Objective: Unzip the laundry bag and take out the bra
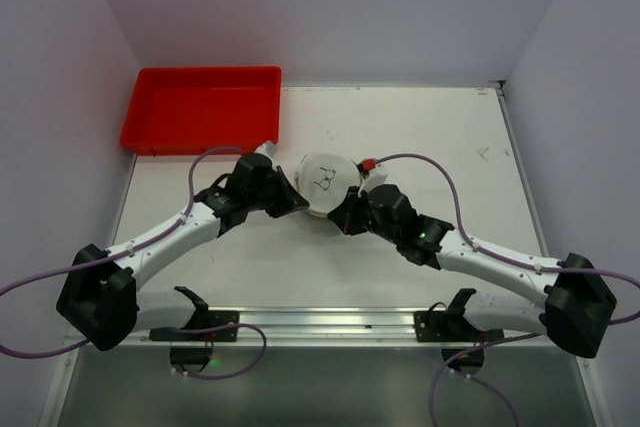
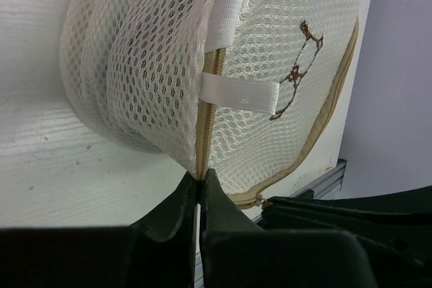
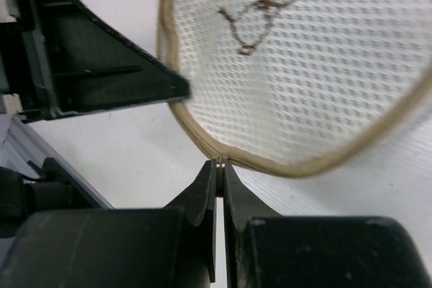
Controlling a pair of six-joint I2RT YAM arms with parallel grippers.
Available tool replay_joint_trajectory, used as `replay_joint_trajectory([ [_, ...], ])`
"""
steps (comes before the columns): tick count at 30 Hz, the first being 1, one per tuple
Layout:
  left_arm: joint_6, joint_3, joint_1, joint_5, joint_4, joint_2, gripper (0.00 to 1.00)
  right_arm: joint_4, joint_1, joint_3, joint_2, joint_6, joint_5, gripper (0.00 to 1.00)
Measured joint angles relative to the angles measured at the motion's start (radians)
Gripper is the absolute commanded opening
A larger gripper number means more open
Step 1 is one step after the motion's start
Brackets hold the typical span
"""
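Both left gripper [image 2: 200, 183] and right gripper [image 3: 221, 166] are pinching their fingers shut on the laundry bag [image 1: 325, 185] along its zipper edge [image 2: 204, 133], so I'm guessing nothing's unzipped yet, bra not out.

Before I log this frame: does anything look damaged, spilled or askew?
Nothing stands out. The bag looks intact, with no tear showing; the left gripper and right gripper each pinch its tan rim, and the tray sits flat.

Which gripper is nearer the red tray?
Left. The left gripper pinches the laundry bag at its edge on the side toward the red tray. The right gripper pinches the opposite edge, farther from the tray.
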Motion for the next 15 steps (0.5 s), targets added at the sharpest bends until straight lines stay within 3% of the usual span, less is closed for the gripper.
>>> replay_joint_trajectory([
  [6,0.054,0.006,0.036,0.009,-0.032,-0.006,0.0,-0.068,-0.124,-0.085,-0.134,-0.048,0.026,0.0],
  [12,0.195,0.079,0.123,0.154,-0.064,0.002,0.0,-0.076,-0.199,-0.097,-0.212,-0.089,-0.004,0.0],
  [15,0.302,0.181,0.157,0.22,-0.121,0.087,0.01,-0.083,-0.207,-0.076,-0.207,-0.12,-0.047,0.0],
])
